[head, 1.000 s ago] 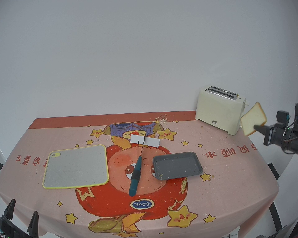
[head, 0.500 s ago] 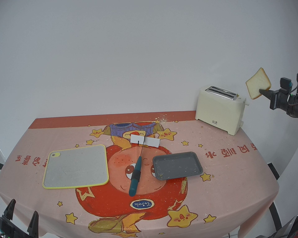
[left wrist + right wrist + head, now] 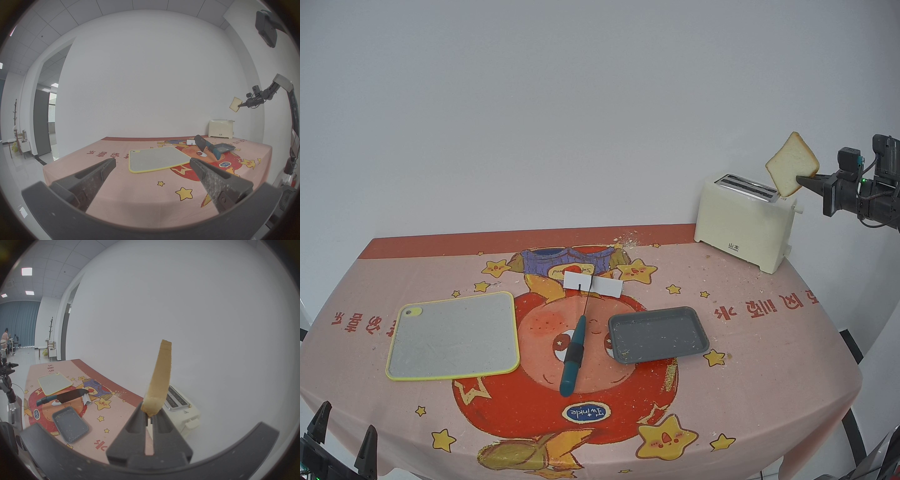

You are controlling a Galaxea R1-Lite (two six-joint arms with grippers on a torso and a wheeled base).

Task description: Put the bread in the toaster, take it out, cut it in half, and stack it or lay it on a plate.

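A slice of bread (image 3: pixel 791 164) hangs in the air just above the right end of the cream toaster (image 3: pixel 744 221), pinched at its lower corner by my right gripper (image 3: pixel 804 181), which is shut on it. In the right wrist view the bread (image 3: pixel 159 379) stands on edge between the fingers, with the toaster (image 3: pixel 179 407) and its slots below and beyond. My left gripper (image 3: pixel 151 175) is open and holds nothing, low at the table's near left corner (image 3: pixel 340 437). A teal-handled knife (image 3: pixel 573 355) lies mid-table beside a grey tray plate (image 3: pixel 657 334). The cutting board (image 3: pixel 454 335) lies at the left.
A white knife rest (image 3: pixel 592 284) holds the blade tip behind the tray. Crumbs are scattered near the toaster and on the tray. The toaster stands at the table's far right corner, close to the edge and the wall.
My right gripper has lifted the bread from beside the toaster's right side to above it, then carried it left toward the toaster's top. The left arm is moving too.
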